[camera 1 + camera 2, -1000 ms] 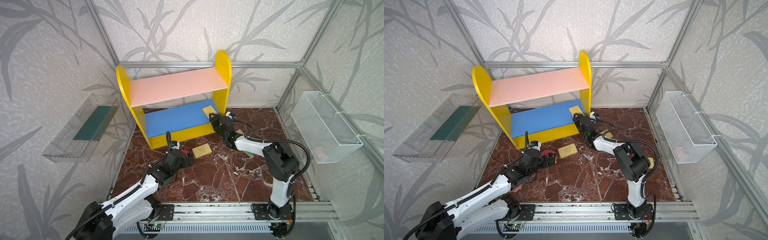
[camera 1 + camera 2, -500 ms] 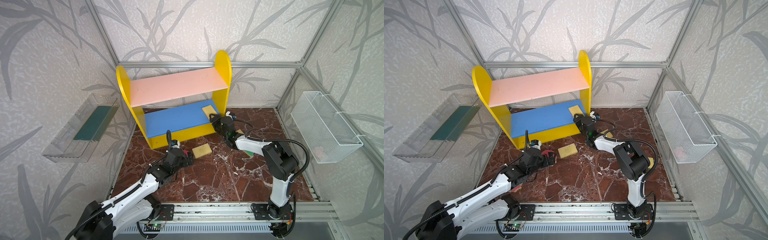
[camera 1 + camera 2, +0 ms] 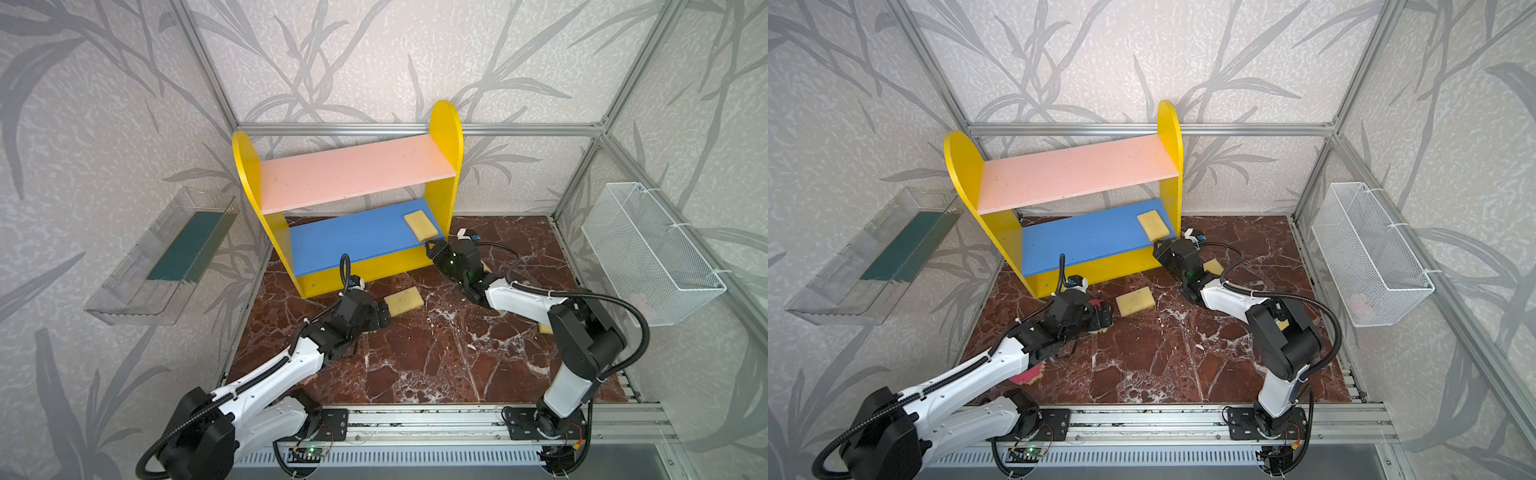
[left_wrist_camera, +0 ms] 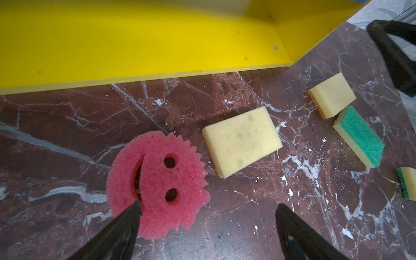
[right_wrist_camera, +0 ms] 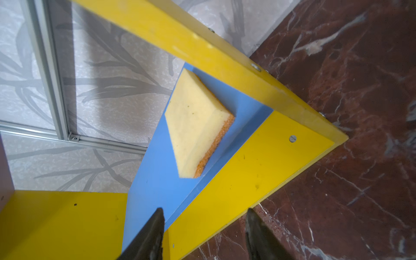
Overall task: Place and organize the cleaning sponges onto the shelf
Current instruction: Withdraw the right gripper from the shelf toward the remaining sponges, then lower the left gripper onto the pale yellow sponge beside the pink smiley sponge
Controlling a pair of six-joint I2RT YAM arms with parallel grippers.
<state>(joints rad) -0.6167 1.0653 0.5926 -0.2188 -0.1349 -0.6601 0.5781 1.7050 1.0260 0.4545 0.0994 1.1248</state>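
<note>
My left gripper (image 4: 207,207) hangs low over the floor in front of the shelf (image 3: 446,124), jaws spread wide and gripping nothing; one fingertip (image 4: 135,208) overlaps the edge of the pink smiley sponge (image 4: 157,184), a round, toothed, coarse-pored disc lying flat. My right gripper (image 5: 203,216) sits at the shelf's front right corner, jaws parted and empty.

On the shelf's blue middle board (image 3: 353,237) one pale yellow sponge (image 3: 420,224) with an orange underside lies at the right end, against the side panel. The pink top board (image 3: 353,172) carries nothing I can see. Left of the shelf, a clear plastic tray (image 3: 124,307) holds a dark green slab (image 3: 187,245); right of it, the white wire basket (image 3: 648,253) shows something pinkish, blurred.

In front of the shelf, a plain yellow sponge (image 4: 242,140) lies flat on the red-brown marbled floor (image 3: 415,361); further to its right, an orange-backed sponge (image 4: 332,94) and a green-faced sponge (image 4: 360,136) lie touching.
</note>
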